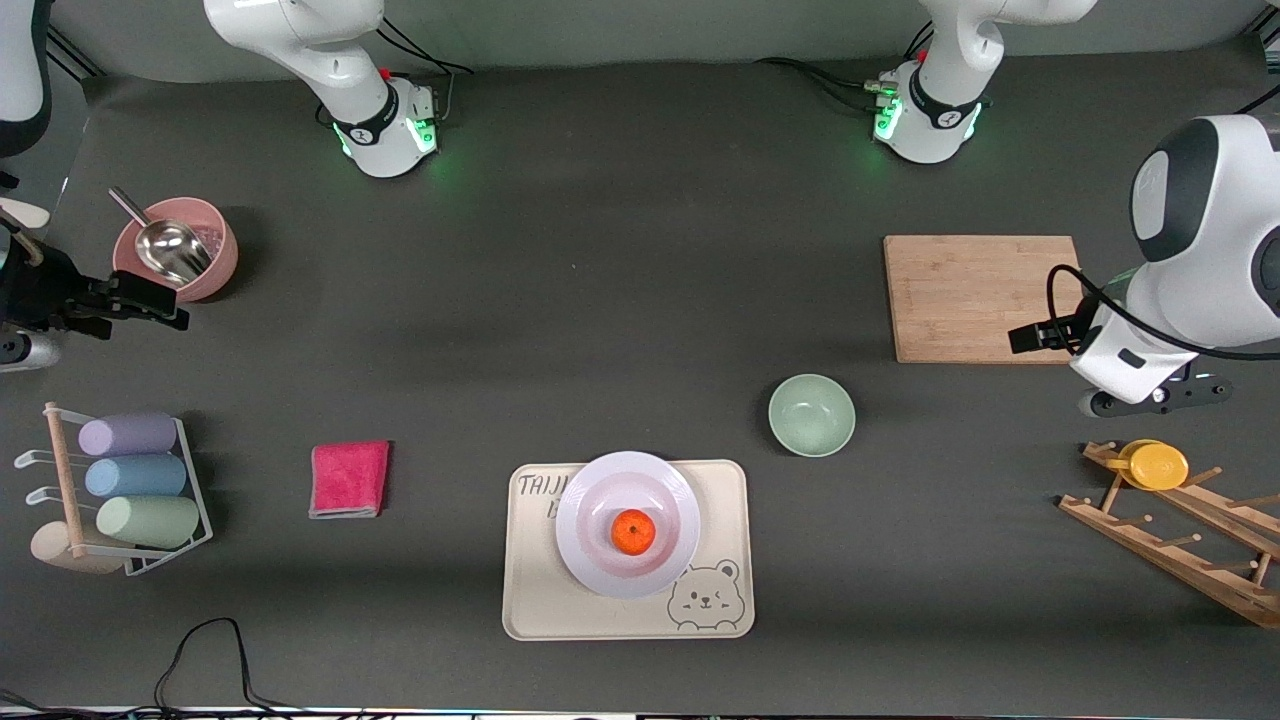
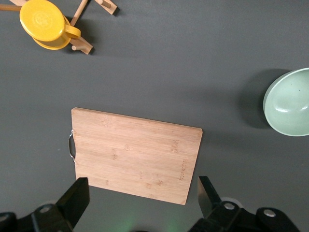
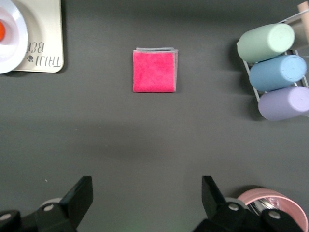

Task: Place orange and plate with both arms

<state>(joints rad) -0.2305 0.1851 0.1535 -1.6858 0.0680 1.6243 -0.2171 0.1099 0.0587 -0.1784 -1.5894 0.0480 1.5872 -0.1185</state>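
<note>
Cream tray (image 1: 540, 600) holds plate (image 1: 590, 545) with orange (image 1: 633, 531) inside.

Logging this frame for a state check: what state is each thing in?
orange: resting in the plate
plate: upright on the bear tray
green bowl: upright, empty
cutting board: flat, bare
pink cloth: folded
left gripper: open, over the cutting board
right gripper: open, holding nothing

- Setting: robotics lab bench.
- Evidence: two fixed arm bases (image 1: 385, 130) on a dark table mat (image 1: 620, 300); kitchen props, e.g. cutting board (image 1: 975, 295), staged.
</note>
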